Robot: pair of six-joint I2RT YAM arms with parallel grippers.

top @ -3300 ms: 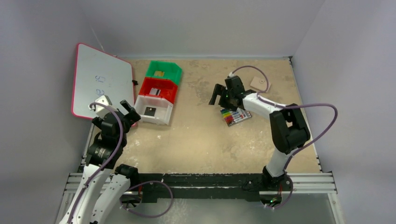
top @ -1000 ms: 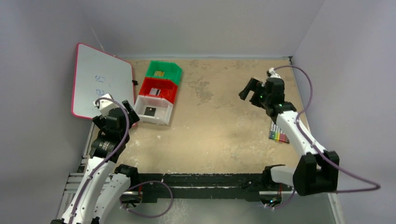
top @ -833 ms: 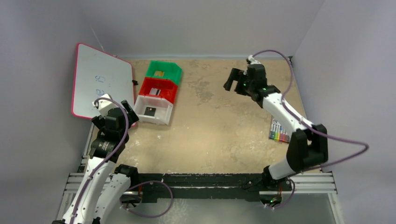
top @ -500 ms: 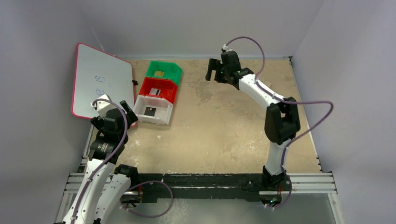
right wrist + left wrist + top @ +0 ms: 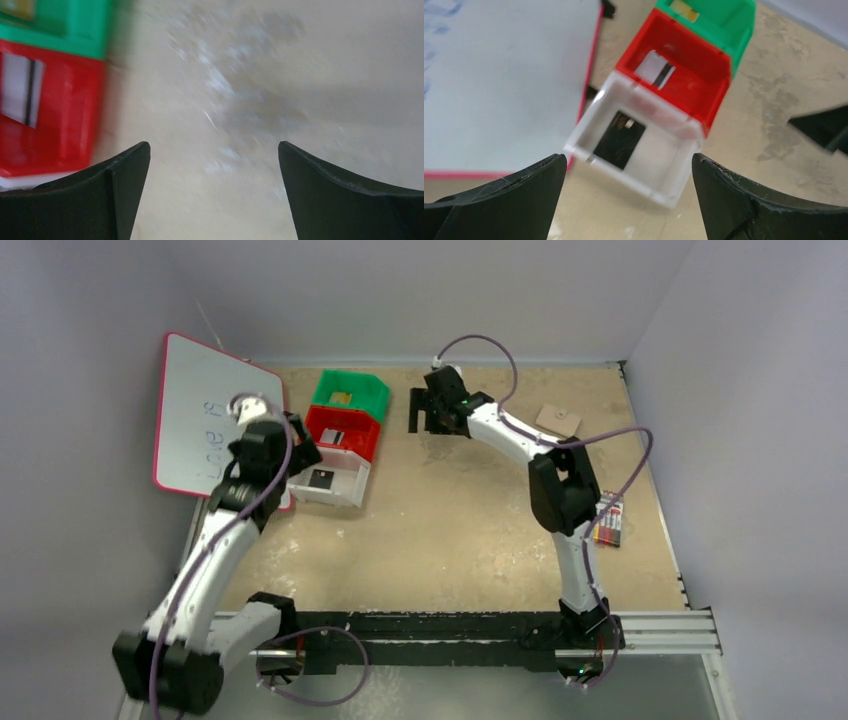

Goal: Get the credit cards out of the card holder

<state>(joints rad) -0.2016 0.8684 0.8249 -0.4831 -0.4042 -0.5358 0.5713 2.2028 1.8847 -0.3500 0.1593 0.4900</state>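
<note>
Black, striped and gold credit cards (image 5: 620, 140) are found singly in the white bin (image 5: 624, 175), red bin (image 5: 696, 85) and green bin (image 5: 729, 20), well apart from the tan card holder (image 5: 558, 420), so the task is judged done, while left gripper (image 5: 628, 162) and right gripper (image 5: 214, 147) are spread wide, empty.

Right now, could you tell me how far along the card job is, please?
Done: gold card in the green bin, striped card in the red bin, black card in the white bin. In hand: nothing; left gripper and right gripper are open, empty. Left: unclear; the card holder looks too small to judge.
</note>
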